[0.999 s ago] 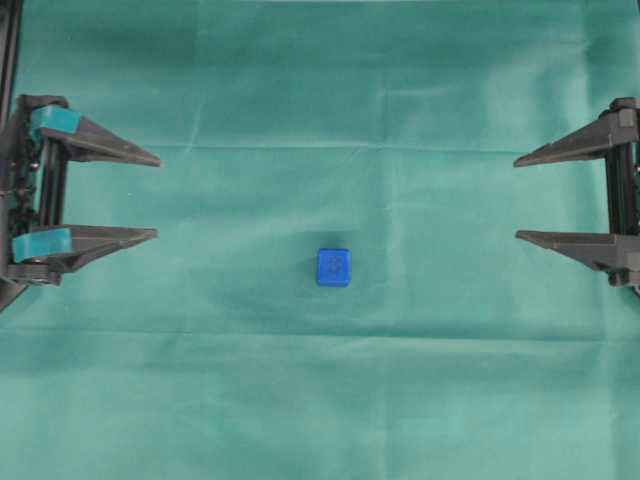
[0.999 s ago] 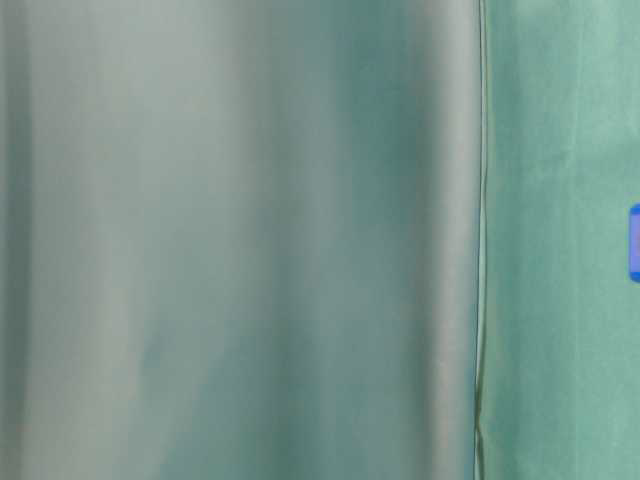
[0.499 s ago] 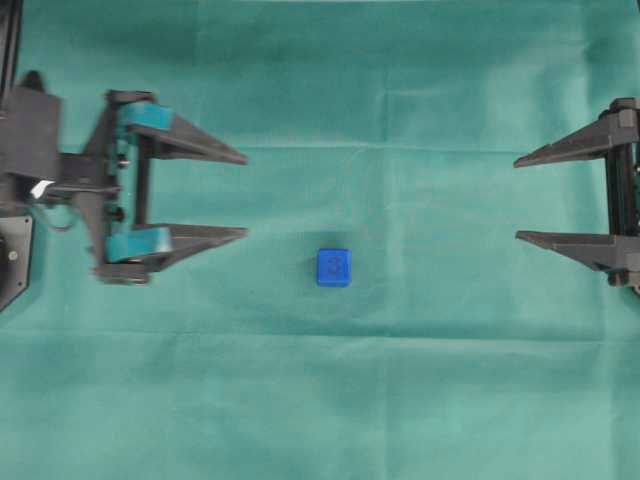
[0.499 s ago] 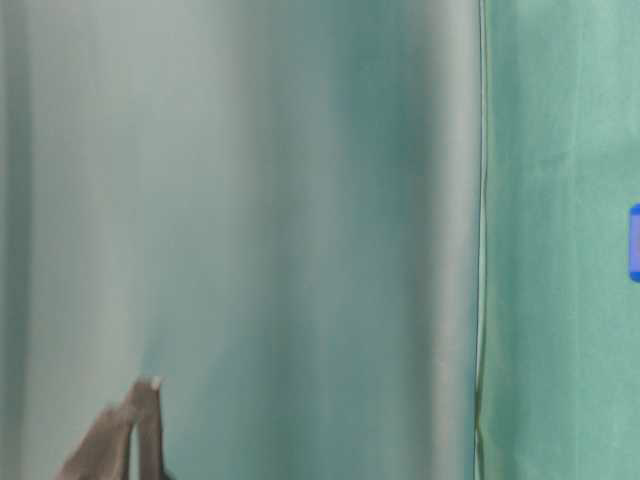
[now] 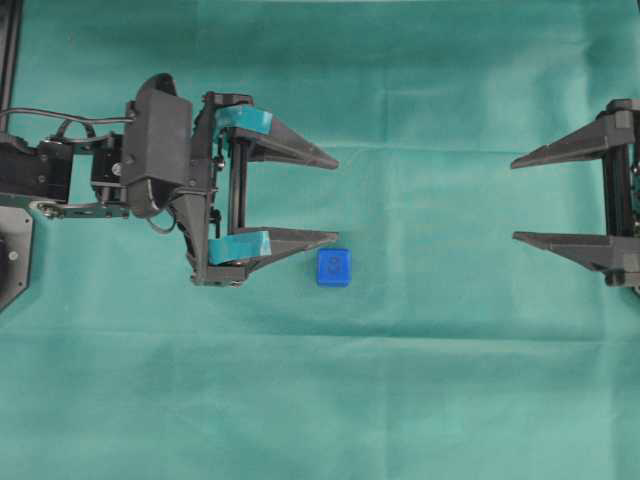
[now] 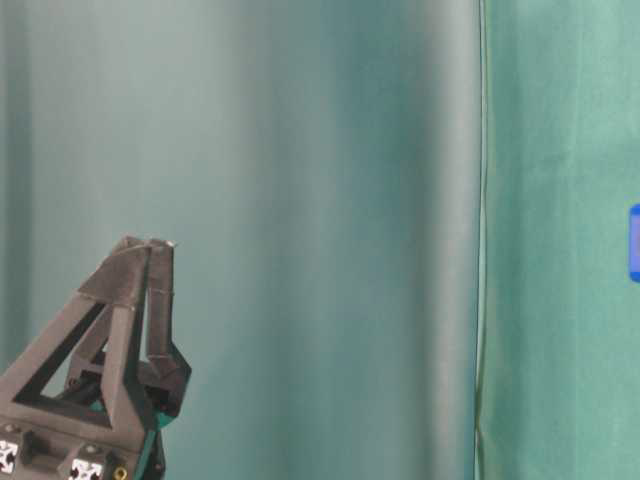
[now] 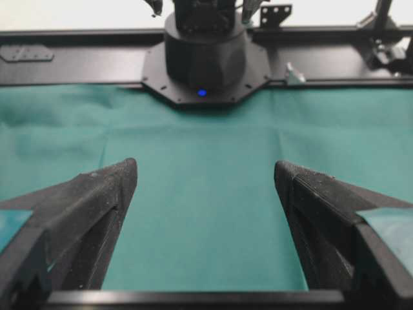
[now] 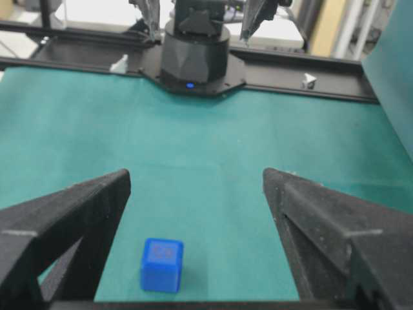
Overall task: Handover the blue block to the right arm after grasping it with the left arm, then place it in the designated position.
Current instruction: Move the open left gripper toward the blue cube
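**Left hand spread high above the desk, right hand waiting wide**

You are looking down on a desk covered in green cloth (image 5: 420, 400). Your left arm (image 5: 60, 175) is reaching in from the left side, and its hand (image 5: 336, 199) is standing wide open, the two pointed fingers with teal pads (image 5: 238, 246) spread far apart and holding nothing. The blue block (image 5: 333, 267) is sitting flat on the cloth near the middle of the desk. It is lying far below the tip of the lower left finger, slightly outside the gap between the fingers; the tip is not touching it. In the left wrist view only bare cloth is showing between the fingers.

Your right hand (image 5: 513, 200) is resting at the right edge, plain black fingers also spread wide and empty, well apart from the block. In its wrist view the block (image 8: 162, 265) is lying ahead, nearer the left finger. In the table-level view the left hand (image 6: 155, 243) is hanging above the cloth, and the block (image 6: 634, 242) is showing only at the right edge.
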You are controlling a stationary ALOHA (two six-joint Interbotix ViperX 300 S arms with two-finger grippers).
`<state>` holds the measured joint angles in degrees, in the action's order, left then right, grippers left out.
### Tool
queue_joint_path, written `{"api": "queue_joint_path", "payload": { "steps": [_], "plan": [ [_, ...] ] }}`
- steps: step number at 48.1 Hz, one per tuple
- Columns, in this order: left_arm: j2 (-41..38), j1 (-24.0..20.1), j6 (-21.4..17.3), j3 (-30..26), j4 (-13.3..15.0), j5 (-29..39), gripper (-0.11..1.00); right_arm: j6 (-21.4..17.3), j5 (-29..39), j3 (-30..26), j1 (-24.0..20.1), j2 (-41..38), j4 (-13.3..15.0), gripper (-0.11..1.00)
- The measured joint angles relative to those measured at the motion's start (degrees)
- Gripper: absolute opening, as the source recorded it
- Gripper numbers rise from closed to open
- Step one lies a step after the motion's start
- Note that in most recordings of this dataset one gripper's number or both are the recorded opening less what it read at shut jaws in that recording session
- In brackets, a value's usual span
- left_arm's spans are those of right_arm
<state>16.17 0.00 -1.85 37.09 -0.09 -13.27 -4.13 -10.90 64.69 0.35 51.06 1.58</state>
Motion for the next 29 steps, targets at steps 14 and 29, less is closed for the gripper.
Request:
{"api": "queue_joint_path", "payload": {
  "steps": [14,29],
  "plan": [
    [-0.1,0.0,0.4,-0.4,0.0,3.1,1.0,0.0,0.0,0.0,0.0,-0.1,0.0,0.94],
    [-3.3,0.3,1.8,-5.9,0.1,19.9,1.0,0.0,0.1,0.0,0.0,-0.1,0.0,0.94]
  ]
}}
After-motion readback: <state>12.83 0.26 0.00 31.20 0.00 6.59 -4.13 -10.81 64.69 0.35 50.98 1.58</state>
